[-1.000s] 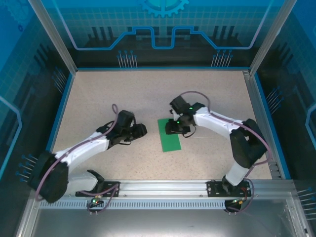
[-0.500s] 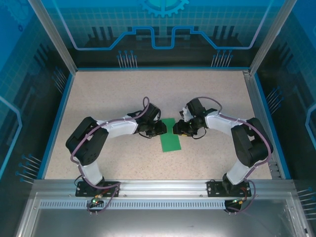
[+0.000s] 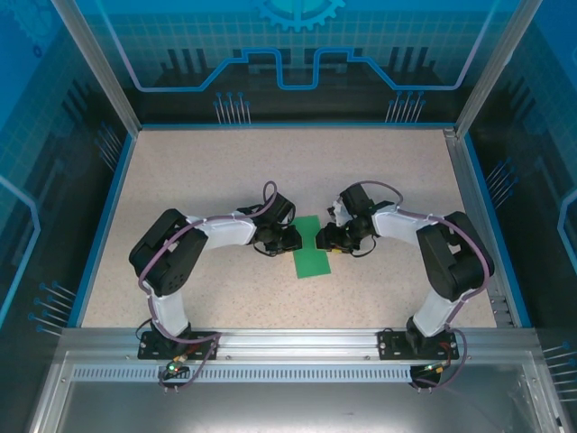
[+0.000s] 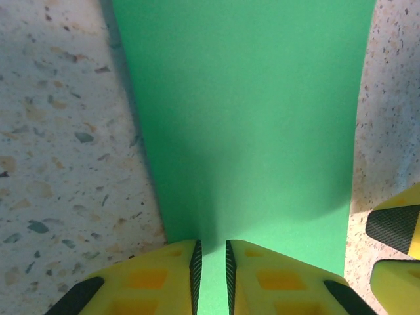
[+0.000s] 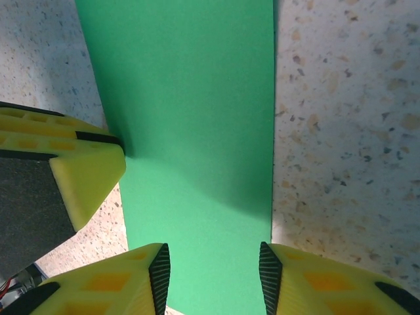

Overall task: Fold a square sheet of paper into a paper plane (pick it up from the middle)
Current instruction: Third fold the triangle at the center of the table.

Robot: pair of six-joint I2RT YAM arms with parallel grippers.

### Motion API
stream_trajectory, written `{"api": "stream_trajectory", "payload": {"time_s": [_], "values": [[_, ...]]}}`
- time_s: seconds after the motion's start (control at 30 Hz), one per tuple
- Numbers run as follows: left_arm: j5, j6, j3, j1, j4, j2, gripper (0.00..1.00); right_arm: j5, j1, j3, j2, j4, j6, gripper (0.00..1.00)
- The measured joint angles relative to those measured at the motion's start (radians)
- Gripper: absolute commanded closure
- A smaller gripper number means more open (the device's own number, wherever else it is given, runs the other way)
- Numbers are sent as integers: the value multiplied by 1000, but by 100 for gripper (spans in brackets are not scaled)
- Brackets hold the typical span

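Note:
The square sheet of paper [image 3: 311,254] lies flat on the speckled table as a narrow bright green rectangle, folded in half. My left gripper [image 3: 290,239] is low at its left edge. In the left wrist view the left gripper [image 4: 213,262] has its jaws a narrow slit apart over the green paper [image 4: 249,118], with nothing pinched between them. My right gripper [image 3: 325,239] faces it from the right edge. In the right wrist view the right gripper [image 5: 214,269] stands open, its jaws spanning the paper [image 5: 190,98] almost from edge to edge.
The two grippers are close together across the strip. One left fingertip [image 5: 85,170] shows in the right wrist view, and the right fingertips [image 4: 397,230] show in the left wrist view. A blue rim [image 3: 108,212] and glass walls bound the table [image 3: 207,171].
My left arm has swung in from the left to the paper's left edge, and its jaws have narrowed. My right gripper has come down at the paper's right edge.

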Motion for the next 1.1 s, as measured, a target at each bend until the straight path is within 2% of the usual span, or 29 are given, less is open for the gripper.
{"api": "stream_trajectory", "payload": {"time_s": [0.3, 0.4, 0.47, 1.1], "values": [[-4, 8, 0, 0, 0, 1, 79, -1, -3, 0, 27, 9, -4, 55], [-5, 19, 0, 0, 0, 1, 78, -11, -7, -1, 31, 12, -4, 58], [-5, 21, 0, 0, 0, 1, 78, -19, -11, -8, 30, 21, -4, 64], [6, 55, 0, 11, 0, 1, 76, -105, -25, -96, -7, 119, 28, 64]]}}
